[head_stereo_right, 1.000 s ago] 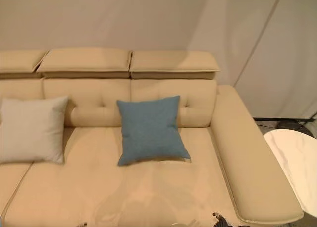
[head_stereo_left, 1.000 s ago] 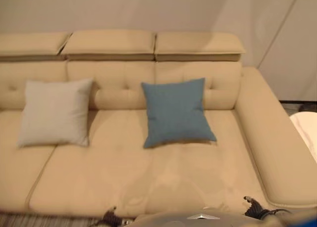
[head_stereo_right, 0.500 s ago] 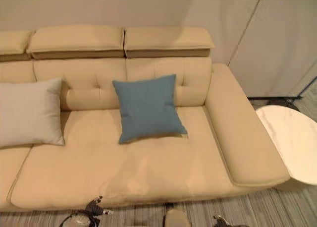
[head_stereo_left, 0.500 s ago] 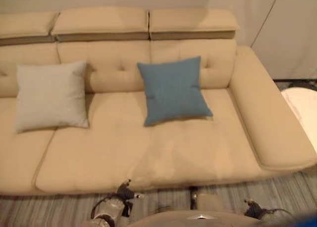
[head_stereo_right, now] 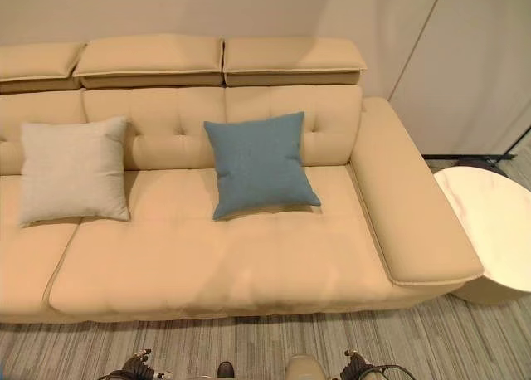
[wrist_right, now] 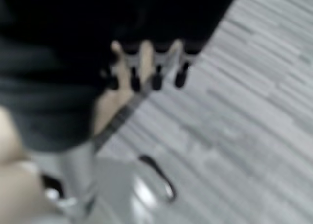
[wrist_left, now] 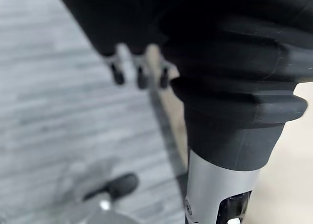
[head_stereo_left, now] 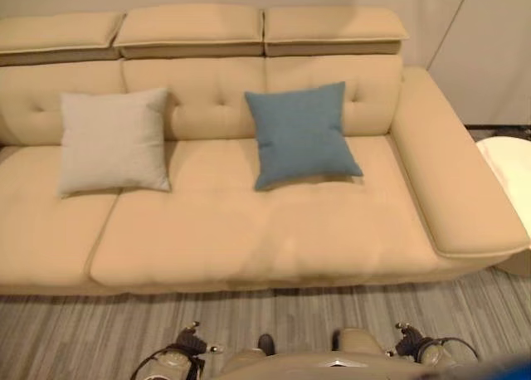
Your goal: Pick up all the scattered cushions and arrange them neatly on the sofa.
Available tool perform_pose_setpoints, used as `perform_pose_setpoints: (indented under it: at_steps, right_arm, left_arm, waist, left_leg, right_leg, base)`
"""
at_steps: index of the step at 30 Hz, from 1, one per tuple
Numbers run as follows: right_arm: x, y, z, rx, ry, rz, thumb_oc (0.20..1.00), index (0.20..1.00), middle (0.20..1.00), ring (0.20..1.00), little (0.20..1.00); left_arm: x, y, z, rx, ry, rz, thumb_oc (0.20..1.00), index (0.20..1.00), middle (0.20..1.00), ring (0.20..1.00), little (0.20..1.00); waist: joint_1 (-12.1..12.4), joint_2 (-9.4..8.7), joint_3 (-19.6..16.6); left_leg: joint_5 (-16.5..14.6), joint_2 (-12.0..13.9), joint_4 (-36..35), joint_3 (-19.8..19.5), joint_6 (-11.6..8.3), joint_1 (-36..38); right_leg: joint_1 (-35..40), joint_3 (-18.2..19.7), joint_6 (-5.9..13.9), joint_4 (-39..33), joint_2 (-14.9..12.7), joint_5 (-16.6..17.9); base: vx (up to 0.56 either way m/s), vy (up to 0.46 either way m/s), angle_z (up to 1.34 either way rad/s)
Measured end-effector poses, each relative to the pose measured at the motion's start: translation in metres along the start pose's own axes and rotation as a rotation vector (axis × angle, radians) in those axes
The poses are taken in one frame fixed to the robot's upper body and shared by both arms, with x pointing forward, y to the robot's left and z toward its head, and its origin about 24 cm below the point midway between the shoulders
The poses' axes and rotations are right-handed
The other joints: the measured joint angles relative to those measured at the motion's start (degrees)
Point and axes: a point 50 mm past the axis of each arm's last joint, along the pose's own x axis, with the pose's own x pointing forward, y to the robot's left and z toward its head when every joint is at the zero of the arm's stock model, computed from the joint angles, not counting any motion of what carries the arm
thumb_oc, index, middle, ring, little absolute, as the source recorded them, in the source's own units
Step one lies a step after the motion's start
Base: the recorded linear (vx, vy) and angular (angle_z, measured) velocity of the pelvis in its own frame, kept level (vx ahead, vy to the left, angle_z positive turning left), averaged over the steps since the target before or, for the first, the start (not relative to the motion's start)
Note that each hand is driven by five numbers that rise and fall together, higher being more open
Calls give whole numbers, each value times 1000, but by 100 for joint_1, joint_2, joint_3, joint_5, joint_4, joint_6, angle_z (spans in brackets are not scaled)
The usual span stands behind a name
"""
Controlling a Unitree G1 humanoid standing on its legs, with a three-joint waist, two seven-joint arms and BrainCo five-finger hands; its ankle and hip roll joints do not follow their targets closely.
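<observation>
A living room: beige sofa, round side table.

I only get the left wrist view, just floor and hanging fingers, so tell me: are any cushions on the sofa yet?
Observer: Yes, a grey cushion leans against the backrest of the sofa, on its left seat.
Operator: Any other one?
Observer: A blue cushion leans against the backrest further right, apart from the grey one.
Operator: Is the right hand carrying anything?
Observer: No, the right hand hangs open above the striped floor, holding nothing.
</observation>
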Motion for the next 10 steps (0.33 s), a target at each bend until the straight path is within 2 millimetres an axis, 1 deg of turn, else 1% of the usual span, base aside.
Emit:
perform_pose_setpoints:
  at_steps: [1, 2, 3, 4, 5, 6, 7, 8, 10]
  right_arm:
    - [0, -1, -2, -2, 3, -1, 1000, 1000, 1000, 1000, 1000]
    - [-1, -1, -3, -1, 4, -3, 1000, 1000, 1000, 1000, 1000]
    - [-1, -1, -5, 0, 8, -2, 1000, 1000, 1000, 1000, 1000]
    - [-3, 1, -16, 10, 37, 2, 1000, 1000, 1000, 1000, 1000]
    - [-4, 1, -19, 12, 45, 2, 1000, 1000, 1000, 1000, 1000]
    - [-6, 5, -27, 20, 65, 10, 1000, 1000, 1000, 1000, 1000]
    - [-5, 4, -26, 27, 66, 7, 1000, 1000, 1000, 1000, 1000]
    - [-7, 7, -32, 30, 82, 15, 1000, 1000, 1000, 1000, 1000]
    - [-8, 10, -37, 46, 95, 22, 1000, 1000, 1000, 1000, 1000]
  left_arm:
    - [-1, -5, -3, -8, 10, -7, 1000, 1000, 1000, 1000, 1000]
    - [-1, -5, -5, -17, 17, -5, 1000, 1000, 1000, 1000, 1000]
    - [-1, -6, -5, -17, 18, -9, 1000, 1000, 1000, 1000, 1000]
    - [0, -10, 0, -20, 5, -24, 1000, 1000, 1000, 1000, 1000]
    - [0, -11, 1, -20, 4, -26, 1000, 1000, 1000, 1000, 1000]
    - [-1, -12, 0, -21, 6, -28, 1000, 1000, 1000, 1000, 1000]
    - [-1, -13, -2, -22, 10, -30, 1000, 1000, 1000, 1000, 1000]
    - [-2, -14, -5, -20, 20, -34, 1000, 1000, 1000, 1000, 1000]
    - [-2, -14, -7, -17, 23, -35, 1000, 1000, 1000, 1000, 1000]
  waist:
    - [11, -2, -47]
    - [2, 26, -113]
    - [-2, 37, -156]
    - [-45, 132, -257]
    - [-68, 159, -276]
    - [-112, 168, -303]
    - [-122, 178, -325]
    - [-150, 193, -356]
    - [-182, 202, -367]
  left_leg:
    - [17, 81, -9, 13, -30, -3]
    - [79, 194, 31, -18, -126, -12]
    - [79, 230, 27, -12, -128, -13]
    - [55, 348, 40, -19, -285, -15]
    - [52, 355, 41, -26, -300, -14]
    - [48, 352, 34, -28, -306, -12]
    - [49, 338, 24, -36, -308, -11]
    - [50, 308, 22, -38, -306, -9]
    - [55, 290, 18, -28, -299, -5]
  right_leg:
    - [62, 11, -69, -145, 102, 100]
    - [135, 29, -145, -256, 244, 163]
    - [143, 35, -171, -298, 295, 180]
    - [214, 17, -201, -443, 392, 202]
    - [215, 17, -207, -436, 400, 210]
    - [219, 13, -211, -439, 413, 214]
    - [218, 3, -212, -438, 400, 214]
    - [214, 4, -214, -430, 376, 219]
    - [212, 5, -232, -438, 356, 246]
  base:
    - [8, -95, -14]
    - [3, -90, -10]
    - [-3, -146, -2]
    - [-4, -127, -2]
    - [-3, -97, 0]
    - [0, 0, 0]
    - [-11, -40, 2]
    - [-13, -46, 0]
    - [-7, -21, -3]
